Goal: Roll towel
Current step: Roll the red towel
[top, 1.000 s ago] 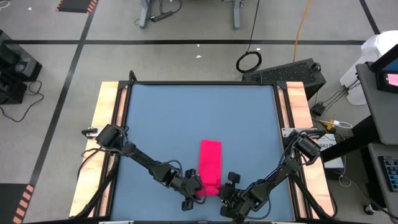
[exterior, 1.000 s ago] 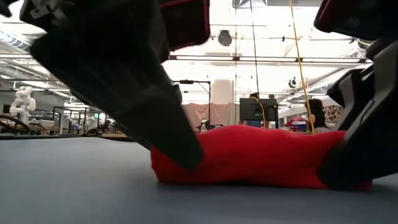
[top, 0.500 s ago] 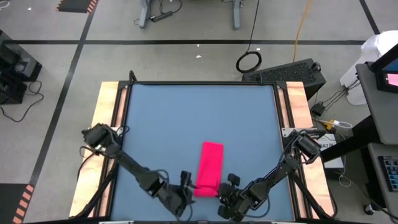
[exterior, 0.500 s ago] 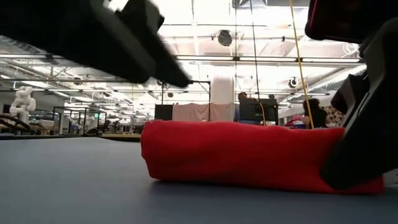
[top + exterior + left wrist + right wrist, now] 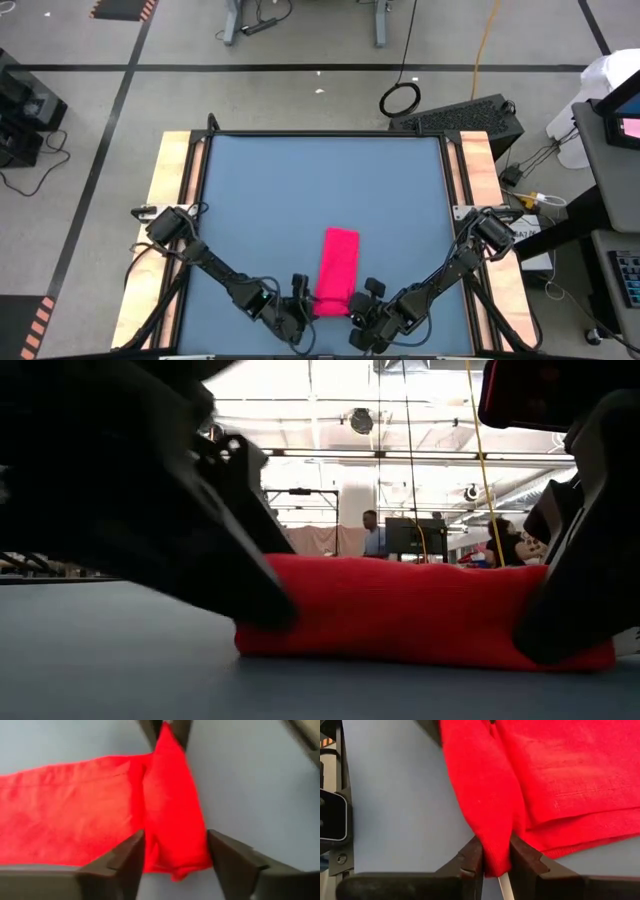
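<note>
Slippage threatens the bright red-pink cloth towel [image 5: 336, 271] on the blue bench [image 5: 300, 190]: right gripper [image 5: 496, 857] pinches its near fold, left gripper [image 5: 175, 852] merely straddles it, wide.

Towel [image 5: 337, 272]: plain bright red-pink. Table [image 5: 300, 190]: flat blue-grey top, light wood side rails. Both claws: dark, nearly black.

Bright overhead light glares in the low view; near arms loom blurred.
</note>
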Motion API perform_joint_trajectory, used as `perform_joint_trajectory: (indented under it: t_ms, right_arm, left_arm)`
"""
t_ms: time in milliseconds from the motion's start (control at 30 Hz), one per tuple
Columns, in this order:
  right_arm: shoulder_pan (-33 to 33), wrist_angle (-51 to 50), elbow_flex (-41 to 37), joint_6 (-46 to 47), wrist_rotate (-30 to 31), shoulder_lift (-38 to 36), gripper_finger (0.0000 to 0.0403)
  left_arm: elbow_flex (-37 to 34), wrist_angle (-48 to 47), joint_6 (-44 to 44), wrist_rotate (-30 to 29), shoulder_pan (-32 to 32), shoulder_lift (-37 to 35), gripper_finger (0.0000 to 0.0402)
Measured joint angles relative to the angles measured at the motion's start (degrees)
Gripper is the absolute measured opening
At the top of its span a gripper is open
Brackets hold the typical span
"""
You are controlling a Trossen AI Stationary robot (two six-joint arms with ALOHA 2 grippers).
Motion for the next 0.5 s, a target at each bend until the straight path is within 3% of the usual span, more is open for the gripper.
perform_joint_trajectory:
  t_ms: [267, 500]
  right_arm:
    - [0.7, 0.0, -0.2, -5.6, 1.0, -0.7, 0.0071]
    - [5.5, -3.6, -0.5, -18.3, 10.2, -5.8, 0.0145]
  left_arm:
    - [0.1, -0.9, -8.2, 7.0, 3.3, 0.0, 0.0021]
    - [0.2, -2.2, -19.0, 15.8, 6.4, -0.2, 0.0029]
